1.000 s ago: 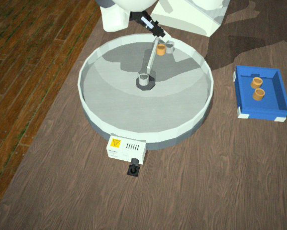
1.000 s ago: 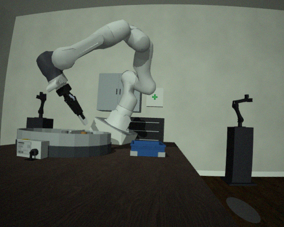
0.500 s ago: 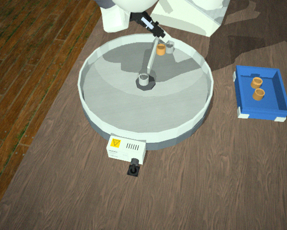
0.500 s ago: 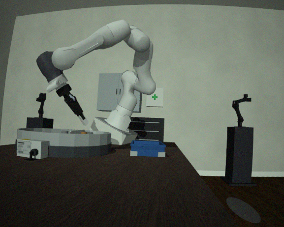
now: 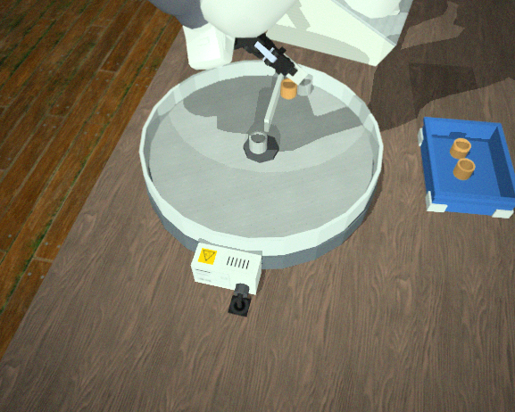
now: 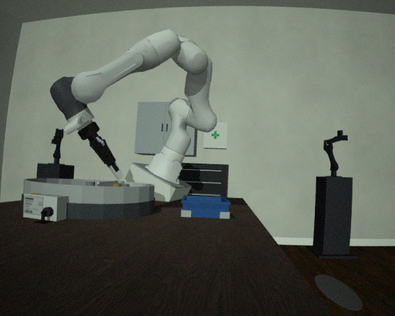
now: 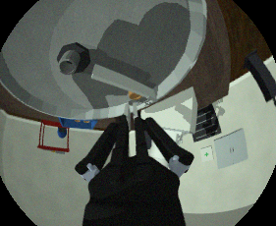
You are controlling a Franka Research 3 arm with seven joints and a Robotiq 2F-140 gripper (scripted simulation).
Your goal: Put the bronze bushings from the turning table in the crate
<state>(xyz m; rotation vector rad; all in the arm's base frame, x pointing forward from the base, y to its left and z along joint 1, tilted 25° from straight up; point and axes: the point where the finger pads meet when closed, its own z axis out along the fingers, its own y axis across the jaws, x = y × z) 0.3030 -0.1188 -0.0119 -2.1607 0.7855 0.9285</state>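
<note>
The fingers (image 5: 300,79) (image 6: 121,178) are nearly shut, apparently on nothing, by the far rim; one steel bushing (image 5: 258,143) (image 7: 68,64) sits mid-turntable, a bronze (image 5: 288,89) (image 6: 116,185) (image 7: 134,94) remains between bar (image 5: 273,103) (image 7: 120,81) and second steel (image 5: 305,86), leaving tight room; rightward, the crate (image 5: 477,199) (image 6: 205,209) (image 7: 77,123) holds two bronzes

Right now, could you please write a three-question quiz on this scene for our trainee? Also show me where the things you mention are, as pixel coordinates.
1. How many bronze bushings lie in the blue crate (image 5: 473,189) (image 6: 205,209)?
2. True or false: the white control box (image 5: 227,268) (image 6: 45,206) stands inside the turning table (image 5: 268,201) (image 6: 99,195) (image 7: 31,29).
3. Fill in: beside the bronze bushing (image 5: 288,90) (image 7: 134,94) on the turning table is a ____ bushing.

Key: 1. Two; 2. False; 3. Steel
</note>
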